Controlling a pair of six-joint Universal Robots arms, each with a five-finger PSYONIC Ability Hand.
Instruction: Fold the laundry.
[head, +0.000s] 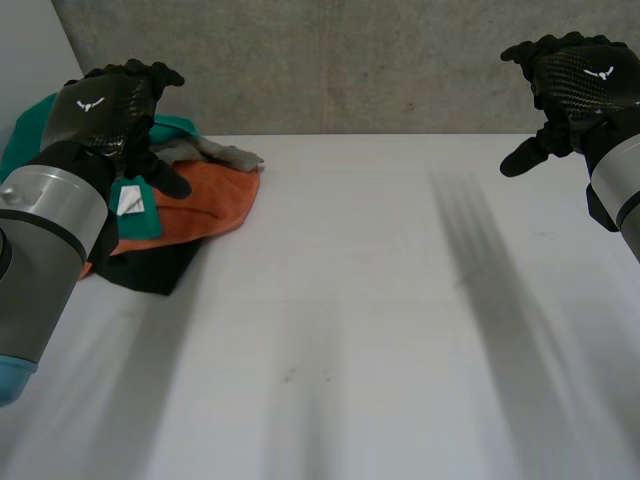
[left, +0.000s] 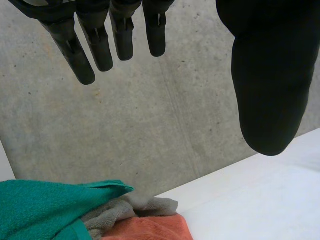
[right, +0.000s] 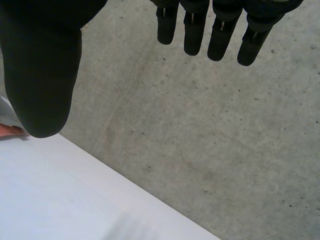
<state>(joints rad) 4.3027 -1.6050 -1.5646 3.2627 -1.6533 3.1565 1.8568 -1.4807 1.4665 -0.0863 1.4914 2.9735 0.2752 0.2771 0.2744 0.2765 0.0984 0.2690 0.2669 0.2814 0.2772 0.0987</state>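
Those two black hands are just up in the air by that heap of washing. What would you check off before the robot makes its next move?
1. Left hand empty, fingers straight: ok.
2. Right hand empty, fingers straight: ok.
3. Left hand over the pile: ok.
4. Bare table beside the pile for folding: ok.
5. One piece lying free to lift alone: not ok; teal towel, grey cloth, orange cloth and dark cloth overlap.

A teal towel (left: 40, 205) and a grey cloth (left: 125, 210) adjoin the plain orange cloth (head: 215, 200), a black cloth (head: 150, 270) beneath it, on the white surface (head: 380, 300).
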